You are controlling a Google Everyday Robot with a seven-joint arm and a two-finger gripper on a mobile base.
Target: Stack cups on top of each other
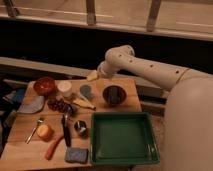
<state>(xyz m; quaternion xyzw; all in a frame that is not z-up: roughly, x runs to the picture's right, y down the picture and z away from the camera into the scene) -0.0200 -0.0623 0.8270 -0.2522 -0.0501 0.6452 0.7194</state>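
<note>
While the tool (pixel 92 76) hovers at the tabletop's (pixel 16 145) far edge (grip state: can't tell), white cup (pixel 64 89) & blue-grey cup (pixel 86 91) stand apart, just near-left of it. Dark brown bowl (pixel 113 95) sits right of them, contents unclear.

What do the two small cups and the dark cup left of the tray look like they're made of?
The white cup and blue-grey cup: matte, even colour, probably plastic or ceramic. The dark cup: bright glints, likely polished metal. The gripper hovers just beyond the blue-grey cup.
</note>
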